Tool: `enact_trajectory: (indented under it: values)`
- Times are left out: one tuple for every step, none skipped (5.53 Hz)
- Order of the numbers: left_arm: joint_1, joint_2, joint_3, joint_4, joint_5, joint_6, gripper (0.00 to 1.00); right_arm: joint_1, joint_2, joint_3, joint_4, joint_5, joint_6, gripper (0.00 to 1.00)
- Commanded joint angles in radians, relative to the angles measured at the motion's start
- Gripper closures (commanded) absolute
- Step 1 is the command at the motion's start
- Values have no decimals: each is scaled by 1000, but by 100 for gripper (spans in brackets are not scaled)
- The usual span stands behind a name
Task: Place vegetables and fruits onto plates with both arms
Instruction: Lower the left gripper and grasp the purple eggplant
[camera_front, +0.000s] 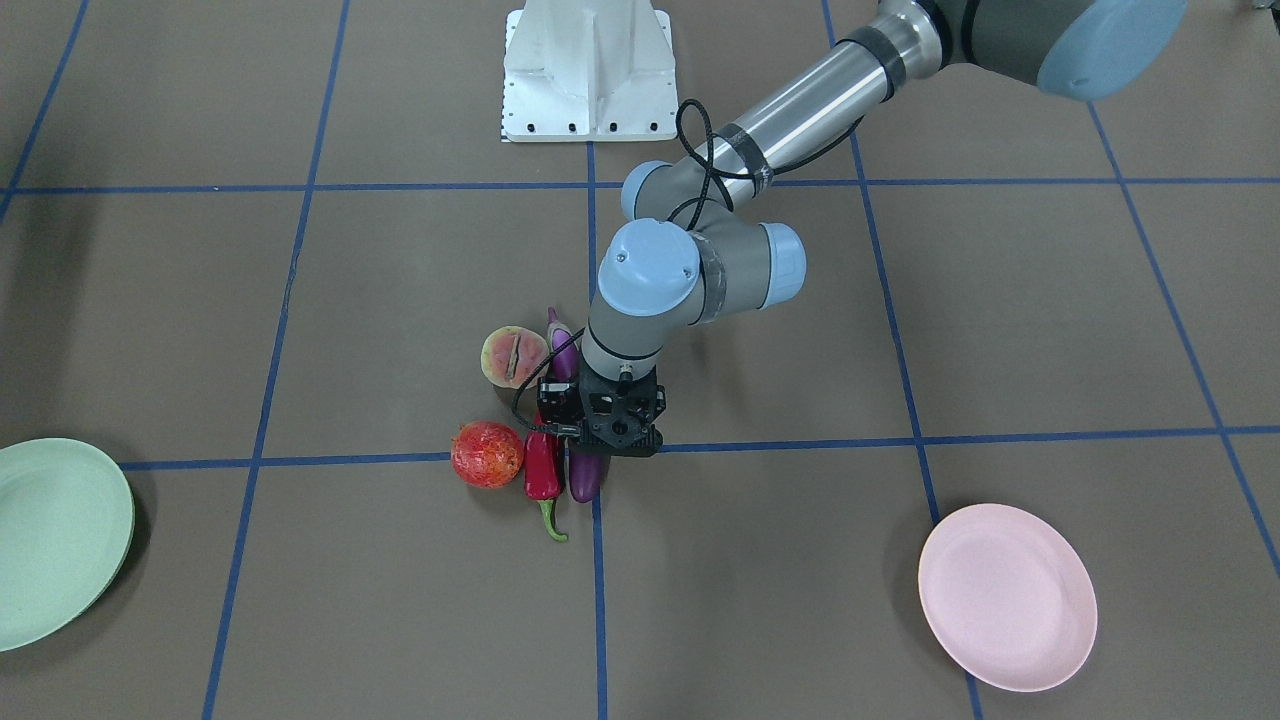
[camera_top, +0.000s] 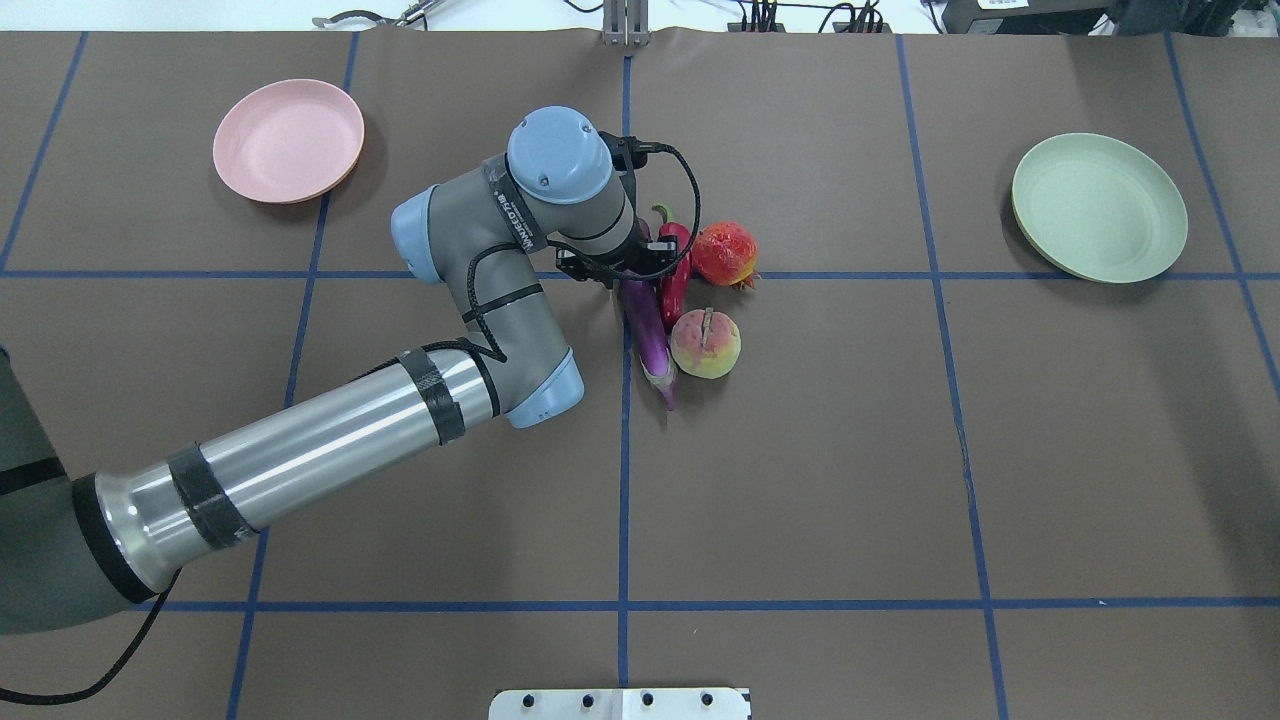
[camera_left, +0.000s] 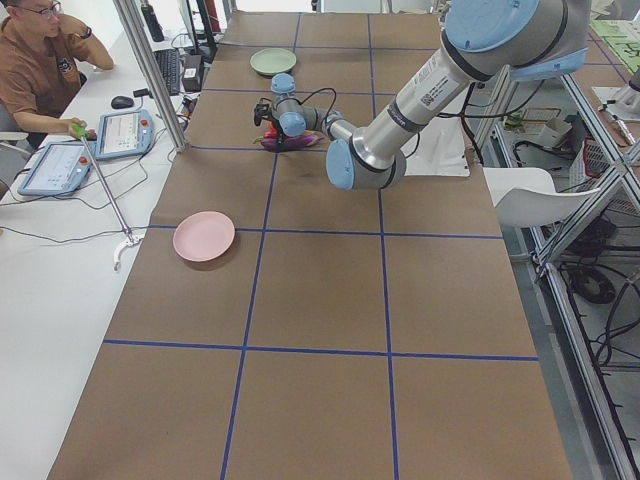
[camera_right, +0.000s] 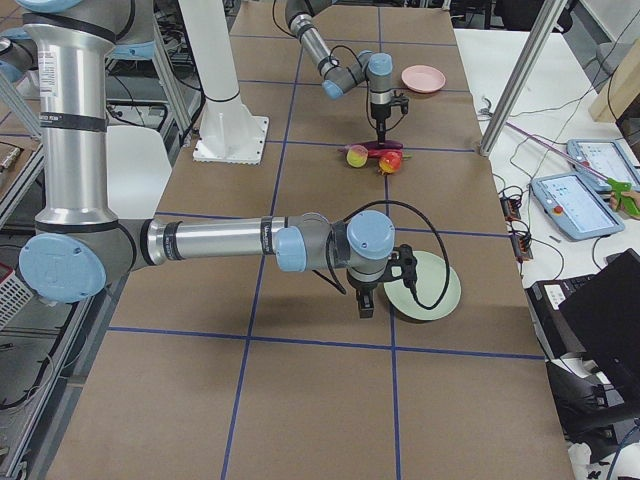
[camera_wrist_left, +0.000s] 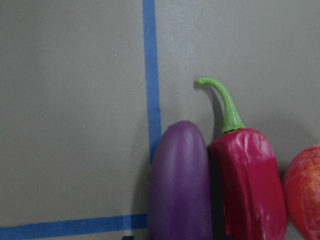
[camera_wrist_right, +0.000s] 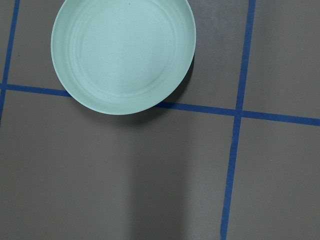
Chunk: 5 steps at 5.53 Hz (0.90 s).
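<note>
Hovering over the long glossy purple eggplant (camera_front: 585, 478), which lies mid-way across the counter (camera_top: 800, 450) touching the red chili pepper (camera_front: 542, 470), the left end effector (camera_front: 605, 425) seems to be lining up a pick; released or clenched, I cannot tell. Next it must grip the eggplant alone, then carry it to the pale pink round plate (camera_front: 1007, 597) by the counter's far edge.

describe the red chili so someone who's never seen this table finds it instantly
Near the centre of the brown table, where blue tape lines cross, produce is clustered. The glossy red chili pepper lies between the long purple eggplant and the round red-orange pomegranate. It alone has smooth red skin and a curved green stem.
</note>
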Motion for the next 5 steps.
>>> enact_trajectory:
  values:
    - [7, 0, 1, 0, 0, 0, 48, 0, 1, 3, 2, 1, 2, 0]
    - [7, 0, 1, 0, 0, -11, 82, 0, 18, 3, 2, 1, 2, 0]
    - [-5, 0, -11, -1, -2, -46, 100, 0, 48, 9, -8, 5, 3, 0]
    - [-47, 6, -69, 26, -35, -46, 100, -3, 76, 11, -3, 71, 64, 0]
    - [-102, 55, -158, 116, -110, -45, 100, -49, 111, 38, 9, 91, 168, 0]
